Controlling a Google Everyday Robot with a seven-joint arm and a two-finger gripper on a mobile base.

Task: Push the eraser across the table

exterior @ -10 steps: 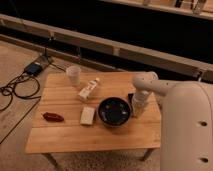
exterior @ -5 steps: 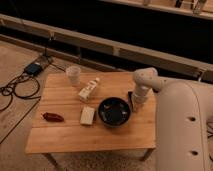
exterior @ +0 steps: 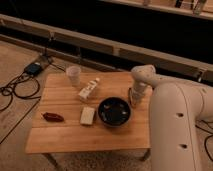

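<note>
The table point(exterior: 60, 135) has a light wooden plank top. My gripper point(exterior: 134, 96) points down at its right side, just right of the dark bowl point(exterior: 114, 111), and it is shut. The eraser point(exterior: 129, 93) shows only as a small dark shape against the gripper's left side, mostly hidden by it. I cannot tell whether the two touch.
A pale cream block point(exterior: 87, 115) lies left of the bowl, a white tube-like bottle point(exterior: 88, 90) behind it, a pale cup point(exterior: 73, 75) at the back and a red object point(exterior: 52, 117) at the left. My white body point(exterior: 182, 130) fills the right. Cables point(exterior: 20, 87) lie on the floor at left.
The arm has shifted slightly, with the gripper's tip moving mainly towards the back of the table. The other objects on the table have not moved.
</note>
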